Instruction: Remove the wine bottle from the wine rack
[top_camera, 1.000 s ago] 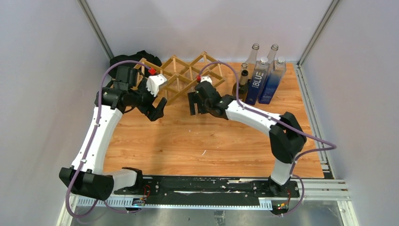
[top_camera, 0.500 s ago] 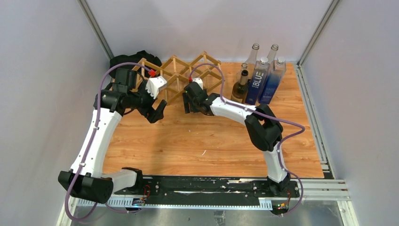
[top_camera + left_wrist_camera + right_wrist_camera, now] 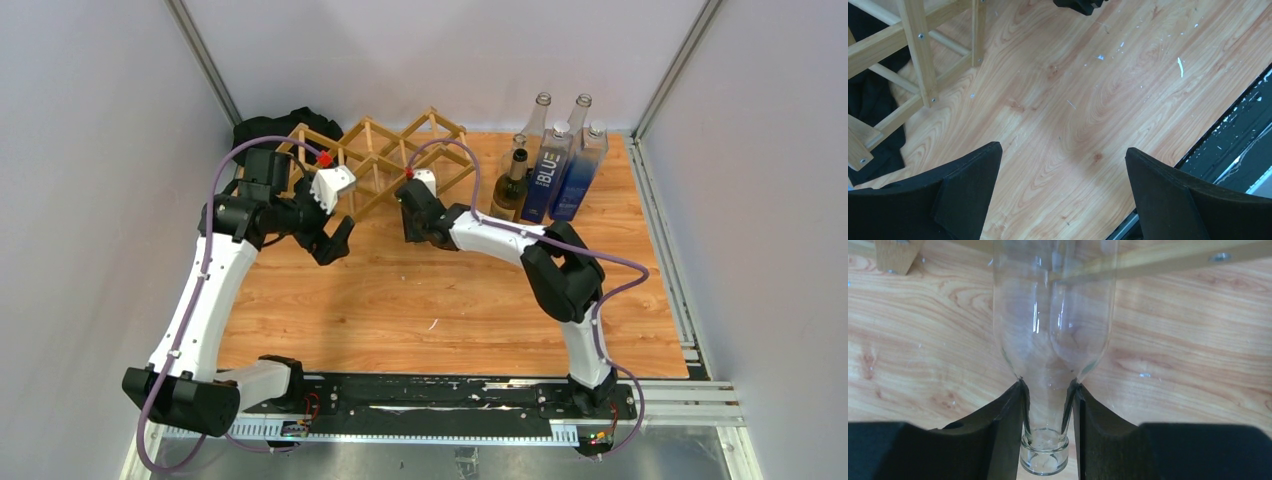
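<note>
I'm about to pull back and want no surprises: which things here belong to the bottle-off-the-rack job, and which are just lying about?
In the job: clear glass bottle, neck clamped in the right gripper; wine rack.
Lying about: cluster of standing bottles at the back right; black cloth behind the rack; left gripper, open above the table.

Left arm (image 3: 205, 290) reaching forward, left tool (image 3: 1060, 148) spread wide, right arm (image 3: 500, 235) elbow-bent, right tool (image 3: 1048, 385) pinched narrow

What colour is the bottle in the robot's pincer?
The wine bottle is clear, colourless glass; the right wrist view shows it best.
</note>
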`<state>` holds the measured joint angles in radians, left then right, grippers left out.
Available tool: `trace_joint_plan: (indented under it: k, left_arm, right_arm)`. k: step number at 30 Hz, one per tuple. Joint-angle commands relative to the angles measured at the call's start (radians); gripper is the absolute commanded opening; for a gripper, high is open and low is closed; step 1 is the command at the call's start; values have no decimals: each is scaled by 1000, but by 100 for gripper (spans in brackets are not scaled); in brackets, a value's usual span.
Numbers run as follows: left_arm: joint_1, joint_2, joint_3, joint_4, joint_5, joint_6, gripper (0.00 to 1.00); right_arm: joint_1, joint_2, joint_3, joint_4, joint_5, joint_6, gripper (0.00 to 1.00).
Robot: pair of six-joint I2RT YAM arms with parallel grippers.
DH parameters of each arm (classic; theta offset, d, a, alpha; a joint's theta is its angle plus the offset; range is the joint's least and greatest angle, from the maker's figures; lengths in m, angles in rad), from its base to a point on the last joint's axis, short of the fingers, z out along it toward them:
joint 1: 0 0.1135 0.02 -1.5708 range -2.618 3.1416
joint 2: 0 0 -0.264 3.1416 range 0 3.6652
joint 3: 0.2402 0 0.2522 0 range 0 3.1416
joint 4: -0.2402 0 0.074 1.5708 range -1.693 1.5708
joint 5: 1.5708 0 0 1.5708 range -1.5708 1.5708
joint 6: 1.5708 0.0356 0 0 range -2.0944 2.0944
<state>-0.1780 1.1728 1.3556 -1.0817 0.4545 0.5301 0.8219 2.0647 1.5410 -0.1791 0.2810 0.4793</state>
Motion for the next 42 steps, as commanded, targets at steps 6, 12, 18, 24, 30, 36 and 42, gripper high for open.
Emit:
trace_joint_plan:
  k: [6, 12, 18, 24, 30, 36, 42]
  left_arm:
    - [6, -36, -68, 3, 38, 100, 100]
    - [6, -57, -138, 3, 105, 220, 100]
    - [5, -38, -178, 4, 150, 308, 100]
    - [-11, 6, -173, 2, 183, 346, 100]
    - [-84, 21, -172, 3, 147, 400, 100]
    - [-158, 46, -182, 2, 124, 428, 100]
    - [-219, 99, -193, 6, 130, 416, 100]
  right_arm:
    - [8, -250, -232, 100, -60, 37, 0]
    - [8, -392, -390, 170, -212, 82, 0]
    - [10, -521, -534, 218, -339, 127, 0]
    - [9, -691, -655, 209, -359, 154, 0]
    - [9, -819, -689, 115, -370, 143, 0]
    - [10, -912, -696, 35, -419, 102, 0]
    - [15, -916, -637, -25, -510, 64, 0]
